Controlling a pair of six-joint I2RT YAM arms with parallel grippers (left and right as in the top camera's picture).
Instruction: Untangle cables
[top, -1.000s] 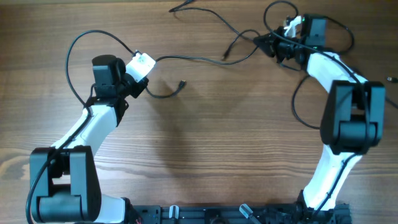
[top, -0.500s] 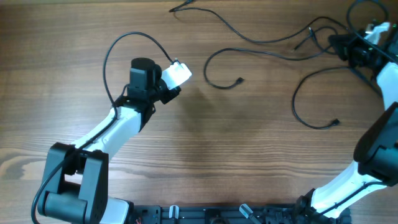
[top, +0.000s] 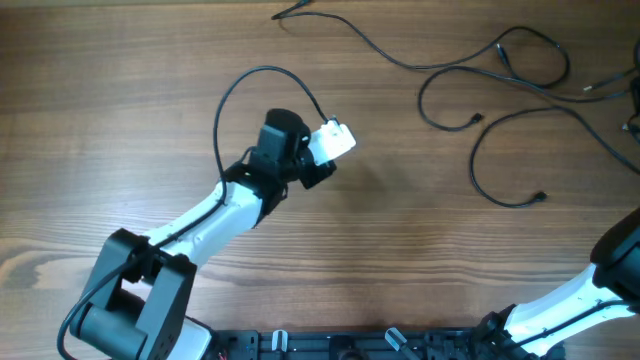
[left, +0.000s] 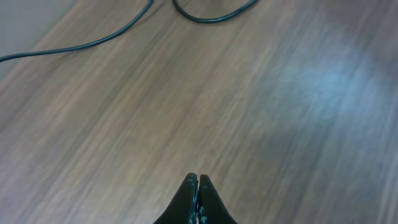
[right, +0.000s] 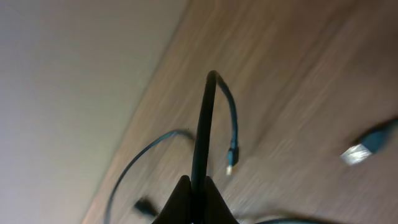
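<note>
Right gripper (right: 193, 182) pinches a black cable (right: 201, 124); left gripper (left: 198, 178) closed, empty.

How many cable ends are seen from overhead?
3 clear: top end at top centre, middle end right of centre, lower end below it. Others may hide at right edge.

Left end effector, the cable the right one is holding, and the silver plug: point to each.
left end effector (left: 198, 180), left wrist view, between its closed fingertips
cable (right: 202, 124), right wrist view, the upright stretch above the grip
silver plug (right: 356, 153), right wrist view, its metal tip
</note>
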